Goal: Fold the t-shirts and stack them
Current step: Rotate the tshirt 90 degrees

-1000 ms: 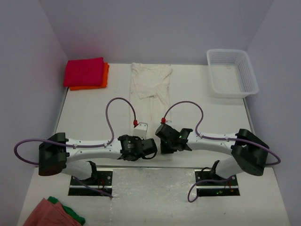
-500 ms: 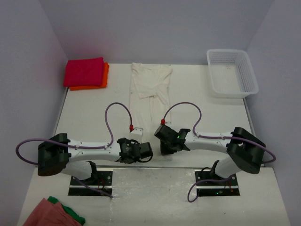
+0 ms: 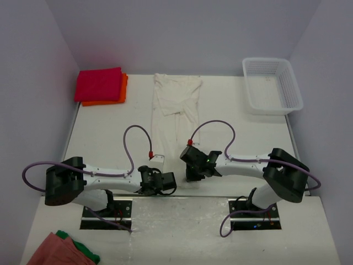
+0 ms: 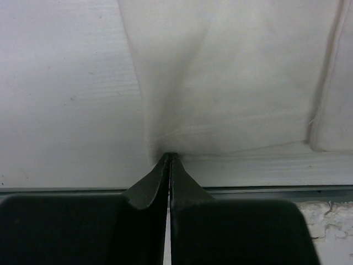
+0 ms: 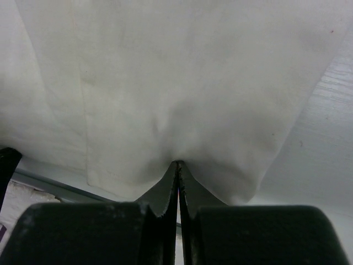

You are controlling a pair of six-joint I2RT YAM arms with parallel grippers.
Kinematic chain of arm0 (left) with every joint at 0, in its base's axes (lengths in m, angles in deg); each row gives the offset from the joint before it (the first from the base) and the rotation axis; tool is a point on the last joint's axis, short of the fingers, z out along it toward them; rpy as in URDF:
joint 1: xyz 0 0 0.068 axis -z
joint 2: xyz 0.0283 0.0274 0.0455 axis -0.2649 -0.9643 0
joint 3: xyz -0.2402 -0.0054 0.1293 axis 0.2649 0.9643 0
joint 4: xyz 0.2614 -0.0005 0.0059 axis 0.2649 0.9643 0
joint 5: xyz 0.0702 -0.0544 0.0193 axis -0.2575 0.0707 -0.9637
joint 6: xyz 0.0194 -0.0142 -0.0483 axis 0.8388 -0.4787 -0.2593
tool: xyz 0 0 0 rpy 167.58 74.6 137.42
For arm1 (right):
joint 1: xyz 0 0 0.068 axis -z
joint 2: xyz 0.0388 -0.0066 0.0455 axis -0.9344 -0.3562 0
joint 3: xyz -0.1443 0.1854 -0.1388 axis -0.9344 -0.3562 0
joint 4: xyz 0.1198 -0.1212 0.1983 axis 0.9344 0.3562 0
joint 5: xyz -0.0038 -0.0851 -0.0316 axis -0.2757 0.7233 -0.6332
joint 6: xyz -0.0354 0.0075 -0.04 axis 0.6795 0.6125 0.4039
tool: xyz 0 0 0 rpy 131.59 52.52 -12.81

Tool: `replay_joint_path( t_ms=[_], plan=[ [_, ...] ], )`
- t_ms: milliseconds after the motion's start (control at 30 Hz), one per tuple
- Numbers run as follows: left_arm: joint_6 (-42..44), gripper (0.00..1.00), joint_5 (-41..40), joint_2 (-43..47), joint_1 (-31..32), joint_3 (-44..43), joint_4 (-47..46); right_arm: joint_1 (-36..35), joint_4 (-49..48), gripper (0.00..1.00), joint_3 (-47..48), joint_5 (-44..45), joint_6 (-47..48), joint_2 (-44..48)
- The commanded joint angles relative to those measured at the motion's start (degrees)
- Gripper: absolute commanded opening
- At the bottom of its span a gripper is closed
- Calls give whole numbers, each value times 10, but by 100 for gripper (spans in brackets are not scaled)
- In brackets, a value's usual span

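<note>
The cream-white t-shirt [image 3: 176,96] lies as a long narrow strip down the middle of the table, sleeves at the far end. Its near hem reaches the table's front edge. My left gripper [image 4: 169,155] is shut on the hem's left corner, where the cloth [image 4: 231,83] puckers into the fingertips. My right gripper [image 5: 177,163] is shut on the hem's right part, with cloth [image 5: 182,83] bunched at its tips. From above, the left gripper [image 3: 159,168] and the right gripper [image 3: 188,164] sit side by side over that hem. The magenta-red t-shirt [image 3: 99,83] lies folded on the orange t-shirt [image 3: 123,88] at the back left.
A white mesh basket [image 3: 272,85] stands at the back right corner. Salmon-pink [image 3: 54,251] and green [image 3: 85,252] cloths lie bunched at the near left, off the table top. The table's metal front edge [image 4: 265,191] runs just on the near side of both grippers.
The left gripper has drawn back toward the table's near edge, still shut on the hem, and the right gripper has barely moved.
</note>
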Motion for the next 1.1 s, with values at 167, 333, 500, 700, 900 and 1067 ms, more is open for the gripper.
replay_joint_path(
  t_ms=[167,333,500,700,900,1067],
  plan=[
    [-67,0,5,-4,17,28,-4,-4,3,0,-12,11,-15,-22],
    [-90,0,-25,10,26,11,36,-4,45,0,-8,47,-11,34],
    [-102,0,-56,14,26,-16,98,-4,129,0,25,87,-3,89],
    [-113,0,-79,42,37,-46,146,-15,173,41,35,82,15,175],
    [-92,7,-81,93,43,-78,185,-15,95,89,-79,26,-22,305],
    [-50,20,-43,264,13,-20,133,-16,78,75,-150,34,-82,353]
  ],
)
